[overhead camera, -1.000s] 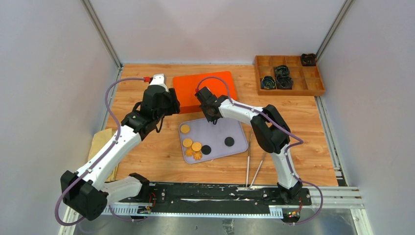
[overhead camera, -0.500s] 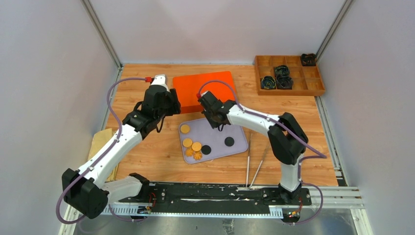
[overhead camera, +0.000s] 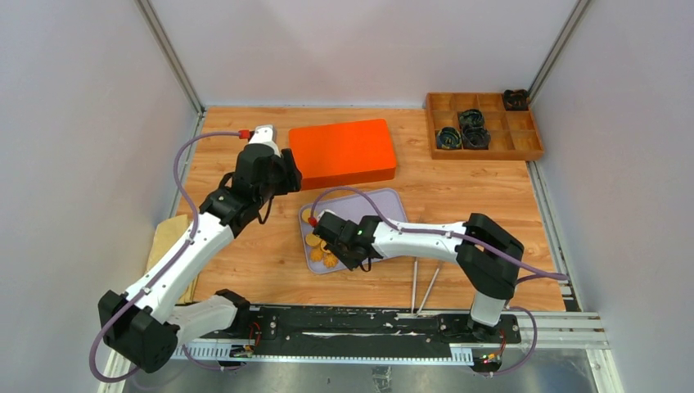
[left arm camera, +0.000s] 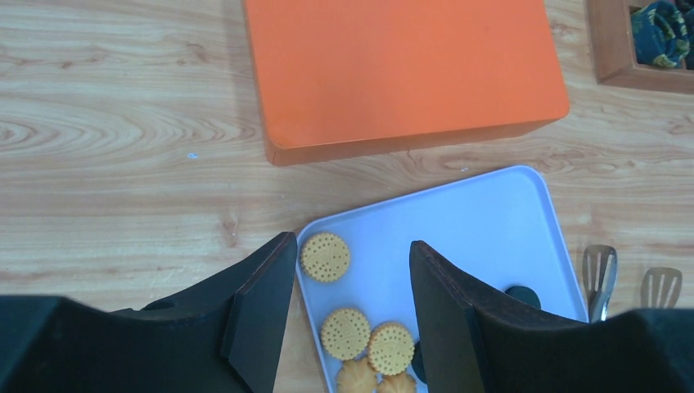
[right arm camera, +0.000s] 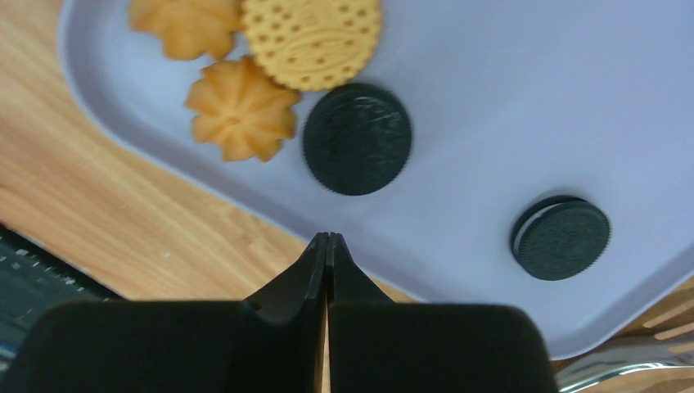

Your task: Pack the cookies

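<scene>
- L pincer (left arm camera: pixel 352 315): black fingers spread wide, nothing between; hovers by orange box's left end, beyond pale lilac rectangular plastic tray (left arm camera: pixel 483 221) on wooden surface (left arm camera: pixel 123 164).
- Golden-orange cookies (left arm camera: pixel 344 332): all on tray's left part. One round alone nr far-left corner, two round touching, two flower-shaped by near edge.
- Flat orange rectangular box (left arm camera: pixel 401 70): just beyond tray, not touching.
- R pincer (right arm camera: pixel 328 258): fingers pressed together, gripping nothing, at tray's near edge, close to black round cookie (right arm camera: pixel 357 139).
- 2nd black sandwich cookie (right arm camera: pixel 561 237): further right on tray, apart from rest.
- Two metal utensils (overhead camera: pixel 416 274): on surface, right of tray.
- Wooden compartment box (overhead camera: pixel 483 123): far-right corner.
</scene>
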You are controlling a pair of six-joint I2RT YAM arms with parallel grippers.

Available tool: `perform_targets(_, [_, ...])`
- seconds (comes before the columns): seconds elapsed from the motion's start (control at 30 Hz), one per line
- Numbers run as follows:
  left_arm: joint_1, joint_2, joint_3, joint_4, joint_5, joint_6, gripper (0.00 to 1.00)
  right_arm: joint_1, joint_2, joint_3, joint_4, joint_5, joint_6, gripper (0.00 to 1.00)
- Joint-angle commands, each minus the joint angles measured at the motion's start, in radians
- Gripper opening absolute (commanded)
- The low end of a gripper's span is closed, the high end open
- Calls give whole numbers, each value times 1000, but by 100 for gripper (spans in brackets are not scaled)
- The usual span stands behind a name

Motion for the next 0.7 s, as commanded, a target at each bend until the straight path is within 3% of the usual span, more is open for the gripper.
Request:
perform_targets(0.0, [7,-49,-17,-13,1,-11,59,61,-16,13,-31,-32,31,0])
perform_targets(0.67, [17,-126,-27,-63,-43,18,59,73,236,270,-2,-159,-43,0])
